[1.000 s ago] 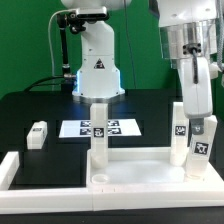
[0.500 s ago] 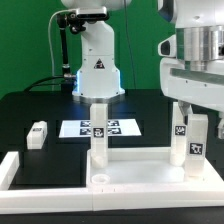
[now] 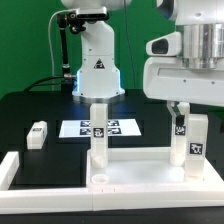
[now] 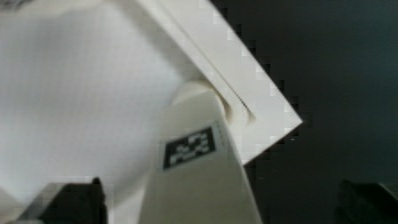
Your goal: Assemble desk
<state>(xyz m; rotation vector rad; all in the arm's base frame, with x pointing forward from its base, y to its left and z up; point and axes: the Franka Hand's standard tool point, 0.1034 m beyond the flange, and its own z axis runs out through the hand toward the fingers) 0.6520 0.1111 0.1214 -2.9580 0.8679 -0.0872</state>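
The gripper (image 3: 188,108) has let go, jaws spread wide, just above the right leg (image 3: 190,142). That leg stands upright, unaided, at the panel's (image 3: 130,172) corner on the exterior view's right. Looks seated. A spare leg (image 3: 38,134) waits off the panel's other end.

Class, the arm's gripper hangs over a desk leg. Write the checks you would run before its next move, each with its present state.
1. Gripper jaws open, clear of the leg: ok.
2. Leg post below it standing upright on the desk panel: ok.
3. That post fully seated in its corner hole: cannot tell.
4. Second upright leg standing on the panel: ok.
5. Loose leg lying free on the table, apart from the marker board: ok.
6. All legs mounted: not ok.
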